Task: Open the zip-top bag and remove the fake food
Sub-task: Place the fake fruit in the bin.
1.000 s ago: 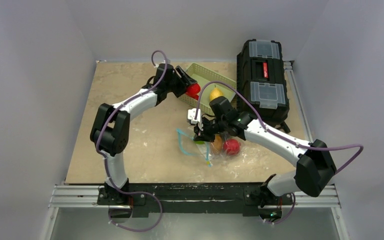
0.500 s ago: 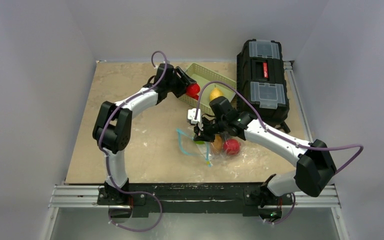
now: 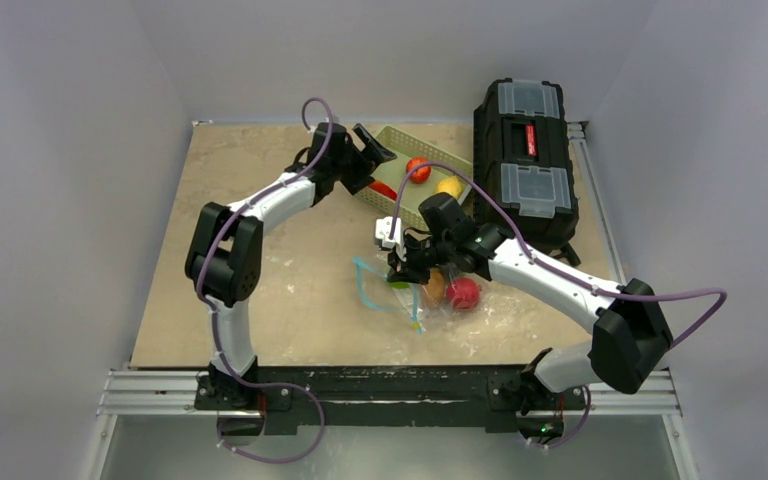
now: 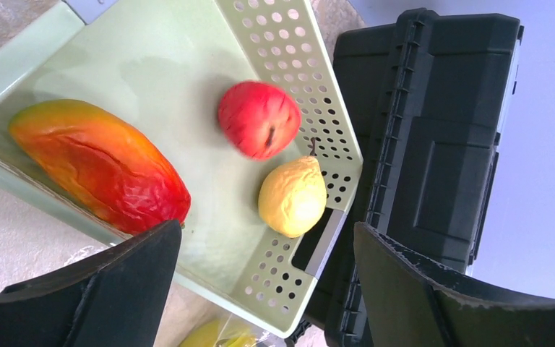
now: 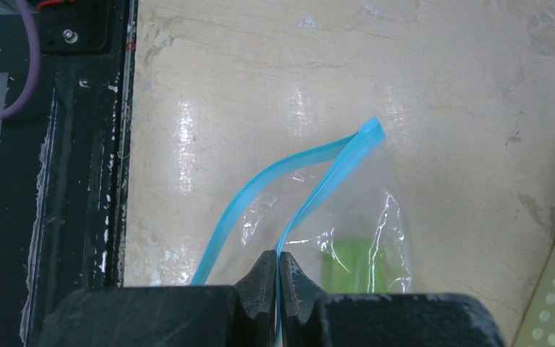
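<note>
1. Nearest the bases, on the beige table [image 3: 260, 200] with its mouth held up: the zip-top bag [image 5: 347, 210], with its teal zip strip [image 5: 274, 170] parted into two lips.
2. Clamped on one lip of that strip: the right gripper [image 5: 278, 264], jaws pressed together and pinching the plastic.
3. Inside the bag: fake food [image 3: 434, 288], orange, beside a red piece [image 3: 463, 293], plus a green piece [image 5: 354, 264] just past the pinching jaws.
4. Farther back: a pale green basket [image 4: 152, 58] holding a red-orange mango [image 4: 101, 166], a round red fruit [image 4: 259, 119] and, just beside it, a yellow pear [image 4: 293, 196].
5. Hovering over the basket's near-left side: the left gripper [image 4: 267, 228], jaws spread wide, with nothing between them.
6. Farthest back, right beside the basket: a black toolbox [image 3: 526, 160], lid shut, with clear-topped compartments.
</note>
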{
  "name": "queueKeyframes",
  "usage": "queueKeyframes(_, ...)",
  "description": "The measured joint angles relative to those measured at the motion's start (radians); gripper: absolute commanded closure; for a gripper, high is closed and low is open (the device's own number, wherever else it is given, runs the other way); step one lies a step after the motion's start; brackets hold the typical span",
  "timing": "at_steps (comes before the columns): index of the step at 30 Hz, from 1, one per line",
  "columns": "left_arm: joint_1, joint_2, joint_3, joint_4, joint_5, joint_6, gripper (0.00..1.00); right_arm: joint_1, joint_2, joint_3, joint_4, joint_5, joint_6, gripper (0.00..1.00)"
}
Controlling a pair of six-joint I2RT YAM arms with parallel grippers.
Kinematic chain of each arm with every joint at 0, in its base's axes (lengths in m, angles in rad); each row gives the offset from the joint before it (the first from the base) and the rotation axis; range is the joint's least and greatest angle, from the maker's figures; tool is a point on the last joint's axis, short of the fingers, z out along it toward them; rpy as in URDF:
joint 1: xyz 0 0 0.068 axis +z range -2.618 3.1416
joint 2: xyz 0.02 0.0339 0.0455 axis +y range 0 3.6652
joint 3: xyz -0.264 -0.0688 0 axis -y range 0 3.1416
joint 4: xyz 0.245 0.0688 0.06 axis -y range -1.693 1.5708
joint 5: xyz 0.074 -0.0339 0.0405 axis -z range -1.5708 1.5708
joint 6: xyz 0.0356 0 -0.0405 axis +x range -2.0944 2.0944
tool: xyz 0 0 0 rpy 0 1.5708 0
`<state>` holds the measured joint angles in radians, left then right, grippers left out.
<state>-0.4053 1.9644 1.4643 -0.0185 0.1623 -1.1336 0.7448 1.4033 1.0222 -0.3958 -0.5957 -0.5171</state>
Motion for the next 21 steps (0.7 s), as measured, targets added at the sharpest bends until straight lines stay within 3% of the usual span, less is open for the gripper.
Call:
queueKeyframes(8,0.000,-0.014,-0.005,-0.004,-0.002,0.049,0.08,0.000,0.000,0.000,0.000,0.000,0.000,1.00)
queueKeyframes(12,0.000,-0.094,-0.058,-0.006,-0.015,0.113,0.05,0.000,0.000,0.000,0.000,0.000,0.000,1.00)
queueKeyframes(21,0.000,-0.420,-0.364,0.120,-0.052,0.283,0.00,0.000,0.000,0.000,0.000,0.001,0.000,1.00)
